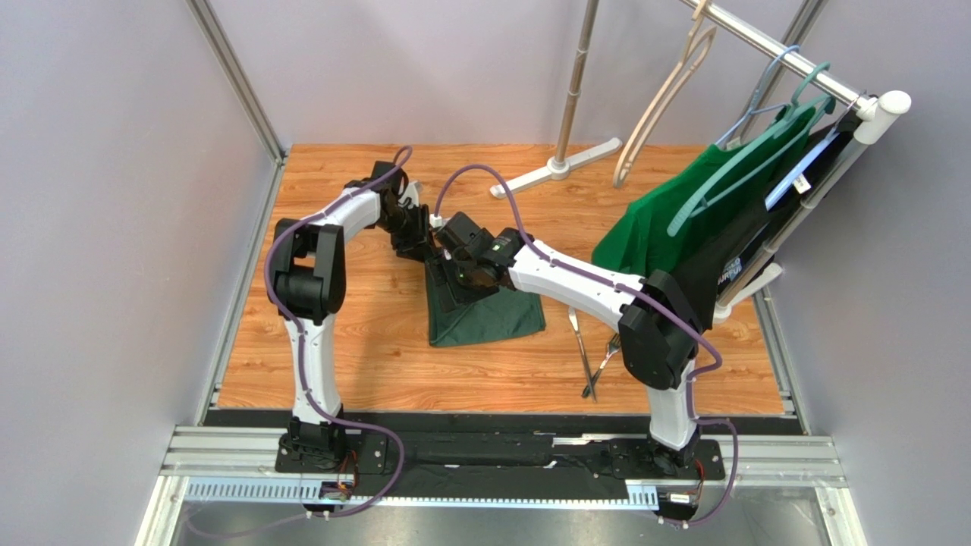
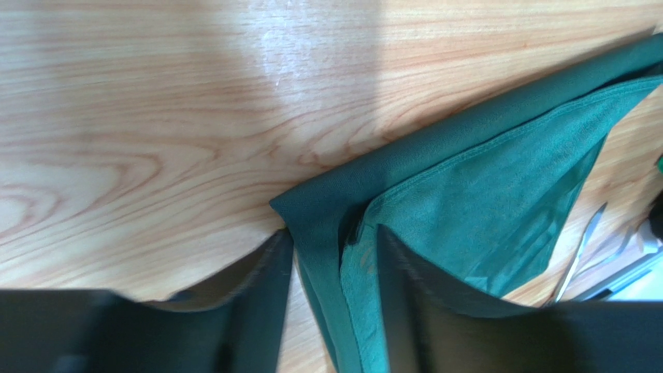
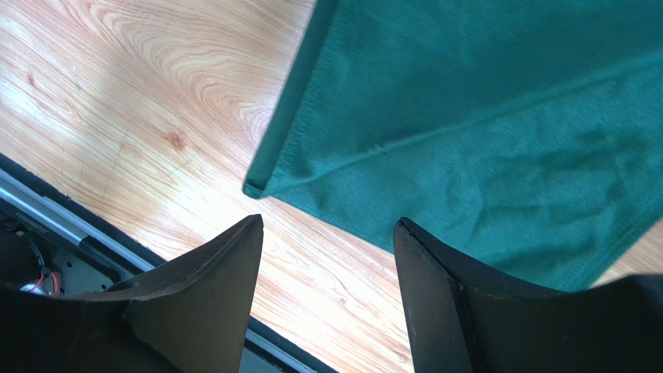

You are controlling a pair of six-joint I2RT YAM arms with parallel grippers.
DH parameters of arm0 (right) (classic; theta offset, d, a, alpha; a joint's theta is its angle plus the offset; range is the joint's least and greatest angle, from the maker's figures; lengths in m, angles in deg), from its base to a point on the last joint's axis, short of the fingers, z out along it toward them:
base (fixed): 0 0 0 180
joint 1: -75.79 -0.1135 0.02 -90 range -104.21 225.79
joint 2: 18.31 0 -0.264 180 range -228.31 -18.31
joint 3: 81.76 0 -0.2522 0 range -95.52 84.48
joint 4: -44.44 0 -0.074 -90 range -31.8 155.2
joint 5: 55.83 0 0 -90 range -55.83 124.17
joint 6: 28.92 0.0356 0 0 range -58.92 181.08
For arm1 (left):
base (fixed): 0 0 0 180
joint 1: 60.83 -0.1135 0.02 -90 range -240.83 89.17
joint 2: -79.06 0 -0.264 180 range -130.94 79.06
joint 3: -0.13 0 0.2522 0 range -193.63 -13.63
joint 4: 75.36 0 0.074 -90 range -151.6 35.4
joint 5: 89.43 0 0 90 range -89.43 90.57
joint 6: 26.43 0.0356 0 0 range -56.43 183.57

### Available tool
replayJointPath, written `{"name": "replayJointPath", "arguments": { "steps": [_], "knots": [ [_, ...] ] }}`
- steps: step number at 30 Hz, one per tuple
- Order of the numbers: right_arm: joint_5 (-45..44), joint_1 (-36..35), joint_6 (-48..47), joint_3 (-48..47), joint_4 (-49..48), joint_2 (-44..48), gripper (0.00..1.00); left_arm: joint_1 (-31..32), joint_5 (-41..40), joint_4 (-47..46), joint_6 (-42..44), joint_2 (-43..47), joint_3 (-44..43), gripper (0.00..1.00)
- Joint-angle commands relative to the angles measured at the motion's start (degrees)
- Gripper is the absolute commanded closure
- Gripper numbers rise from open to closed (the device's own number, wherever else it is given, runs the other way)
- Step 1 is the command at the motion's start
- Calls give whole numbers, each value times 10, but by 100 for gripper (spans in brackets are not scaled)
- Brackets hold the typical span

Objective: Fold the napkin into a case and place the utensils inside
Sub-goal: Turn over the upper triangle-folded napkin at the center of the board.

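Napkin [image 1: 490,319] mid-fold. Left gripper [image 2: 333,233] straddles its far corner, grip unclear; right gripper [image 3: 327,224] spread, empty. Next: pinch, fold across.

The napkin [image 1: 490,319] is matte cloth, the table [image 1: 342,341] smooth grained wood.

napkin [image 1: 488,316] — on table [image 1: 365,353], centre | utensils [image 1: 589,362] — right of napkin, near
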Motion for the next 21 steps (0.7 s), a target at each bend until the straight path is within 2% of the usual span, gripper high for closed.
{"name": "replayJointPath", "arguments": {
  "steps": [1,3,8,11,15,18,21],
  "knots": [
    [-54,-31,21,-25,-37,-22,33,6,2,-13,-25,-17,6,65],
    [-76,-55,5,-37,-34,-45,32,6,1,-13,-31,-11,11,83],
    [-141,-101,-7,-89,10,-88,30,6,-4,-5,-57,13,51,90],
    [-151,-119,-2,-95,26,-99,30,6,-10,-19,-93,43,102,100],
    [-199,-148,-5,-57,25,-98,35,6,-20,-76,-133,95,180,100],
    [-214,-153,-3,-51,43,-106,44,6,-21,-91,-147,103,194,100],
    [-238,-167,-4,-28,45,-95,49,6,-26,-86,-142,97,189,100]
  ]
}}
